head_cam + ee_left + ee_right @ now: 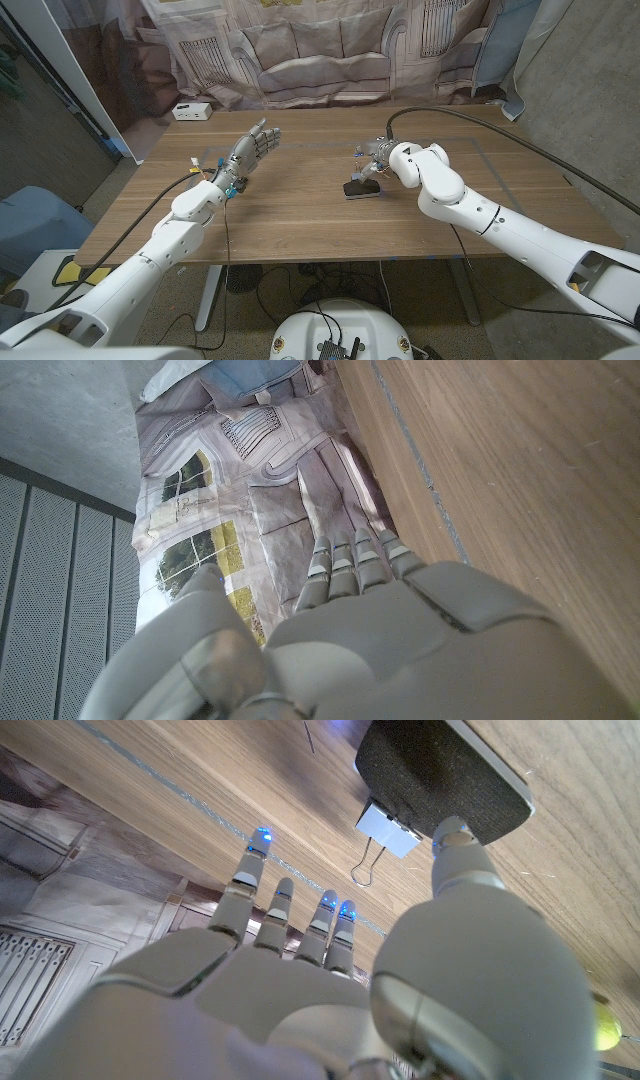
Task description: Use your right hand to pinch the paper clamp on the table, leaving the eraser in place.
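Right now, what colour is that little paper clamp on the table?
The paper clamp has a pale blue body with silvery wire handles, seen best in the right wrist view, right beside the dark grey eraser.

text: none legible | white box (190, 111) at the table's (300, 225) far corner: markings too small to read

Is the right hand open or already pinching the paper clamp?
Open. In the right wrist view the right hand has its fingers spread, apart from the paper clamp beside the eraser.
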Tool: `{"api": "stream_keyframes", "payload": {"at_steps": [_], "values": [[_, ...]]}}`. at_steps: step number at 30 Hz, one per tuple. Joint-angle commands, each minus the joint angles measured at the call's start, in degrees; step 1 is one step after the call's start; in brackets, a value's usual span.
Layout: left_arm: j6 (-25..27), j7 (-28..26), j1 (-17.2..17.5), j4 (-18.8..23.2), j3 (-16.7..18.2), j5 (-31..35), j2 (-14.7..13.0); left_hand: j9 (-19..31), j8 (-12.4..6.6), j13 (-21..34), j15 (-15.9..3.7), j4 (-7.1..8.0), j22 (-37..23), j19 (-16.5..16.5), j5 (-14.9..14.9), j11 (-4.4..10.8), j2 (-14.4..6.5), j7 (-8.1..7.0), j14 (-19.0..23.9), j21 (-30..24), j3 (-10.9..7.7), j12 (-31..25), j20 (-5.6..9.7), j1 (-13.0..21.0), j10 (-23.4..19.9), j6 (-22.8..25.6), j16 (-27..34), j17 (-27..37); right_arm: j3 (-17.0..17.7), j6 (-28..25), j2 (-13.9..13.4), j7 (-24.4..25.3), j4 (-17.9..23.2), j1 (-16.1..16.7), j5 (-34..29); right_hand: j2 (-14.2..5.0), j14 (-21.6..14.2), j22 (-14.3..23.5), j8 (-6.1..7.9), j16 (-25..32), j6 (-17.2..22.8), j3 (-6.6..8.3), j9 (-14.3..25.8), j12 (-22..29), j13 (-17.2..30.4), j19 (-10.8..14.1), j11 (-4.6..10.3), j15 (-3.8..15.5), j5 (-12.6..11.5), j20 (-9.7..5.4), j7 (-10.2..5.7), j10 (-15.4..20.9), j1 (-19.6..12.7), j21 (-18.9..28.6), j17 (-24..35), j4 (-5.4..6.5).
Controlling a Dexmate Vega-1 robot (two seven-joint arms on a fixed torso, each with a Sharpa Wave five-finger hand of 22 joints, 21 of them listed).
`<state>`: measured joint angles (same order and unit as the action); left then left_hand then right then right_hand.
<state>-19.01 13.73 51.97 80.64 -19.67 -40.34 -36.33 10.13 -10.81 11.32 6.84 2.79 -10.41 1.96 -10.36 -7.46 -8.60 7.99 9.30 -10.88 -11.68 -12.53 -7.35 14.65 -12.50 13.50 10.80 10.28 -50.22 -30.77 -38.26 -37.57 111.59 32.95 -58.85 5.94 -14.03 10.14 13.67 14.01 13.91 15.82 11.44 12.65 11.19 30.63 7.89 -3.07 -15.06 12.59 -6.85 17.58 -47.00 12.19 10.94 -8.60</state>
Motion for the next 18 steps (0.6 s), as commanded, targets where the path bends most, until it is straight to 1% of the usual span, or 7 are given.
{"api": "stream_keyframes", "payload": {"at_steps": [1,8,11,18], "values": [[-0.1,0.6,-1.1,-1.7,-0.5,0.0,0.8,0.2,-0.04,0.2,-0.27,-0.08,0.0,-0.1,0.1,-0.18,-0.1,0.03,0.3,-0.5,-0.54,0.1,-0.05,0.4,-0.4,0.6,0.1,0.1,-0.3,0.4,0.7,0.5,-1.2,-0.2,-1.0,-0.01,-0.4,0.0,-0.34,0.0,0.0,-0.26,0.2,-0.2,0.0,0.5,0.11,0.02,-0.4,-0.05,0.03,-0.1,-0.7,0.1,0.0,0.01],[-0.3,1.0,-1.4,-2.4,-0.5,-0.2,1.0,0.2,-0.04,0.2,-0.28,-0.08,0.0,-0.3,0.1,-0.15,-0.1,-0.02,0.3,-0.5,-0.66,0.1,-0.11,0.4,-0.3,0.7,0.1,0.1,-0.5,0.6,0.8,1.0,-2.0,-0.3,-1.1,-0.34,-0.8,0.0,-0.31,0.1,0.2,-0.22,0.2,-0.2,0.0,0.7,0.35,0.38,-0.6,-0.06,-0.19,0.2,-0.9,0.1,0.0,0.11],[-0.3,1.2,-1.6,-2.6,-0.6,-0.2,1.1,0.2,-0.03,0.2,-0.25,-0.08,0.0,-0.2,0.1,-0.13,-0.1,-0.01,0.3,-0.5,-0.72,0.1,-0.10,0.4,-0.4,0.6,0.1,0.1,-0.6,0.7,1.0,1.1,-2.4,-0.4,-0.9,-0.49,-1.3,0.0,-0.32,0.3,0.4,-0.22,0.2,-0.1,0.0,0.9,0.47,0.82,-0.8,-0.07,-0.33,0.7,-1.2,0.0,0.1,0.12],[-0.3,1.3,-1.9,-3.0,-0.6,-0.1,1.2,0.2,-0.01,0.2,-0.31,-0.08,0.0,-0.3,0.2,-0.06,0.0,-0.04,0.3,-0.5,-0.86,0.1,-0.11,0.4,-0.3,0.6,0.1,0.1,-0.6,0.6,1.2,1.1,-2.8,-0.6,-0.3,-0.64,-1.5,0.0,-0.19,0.3,0.9,-0.43,0.2,-0.1,0.0,1.2,0.45,0.87,-0.9,-0.07,-0.47,1.0,-0.9,0.0,0.2,0.45]]}}
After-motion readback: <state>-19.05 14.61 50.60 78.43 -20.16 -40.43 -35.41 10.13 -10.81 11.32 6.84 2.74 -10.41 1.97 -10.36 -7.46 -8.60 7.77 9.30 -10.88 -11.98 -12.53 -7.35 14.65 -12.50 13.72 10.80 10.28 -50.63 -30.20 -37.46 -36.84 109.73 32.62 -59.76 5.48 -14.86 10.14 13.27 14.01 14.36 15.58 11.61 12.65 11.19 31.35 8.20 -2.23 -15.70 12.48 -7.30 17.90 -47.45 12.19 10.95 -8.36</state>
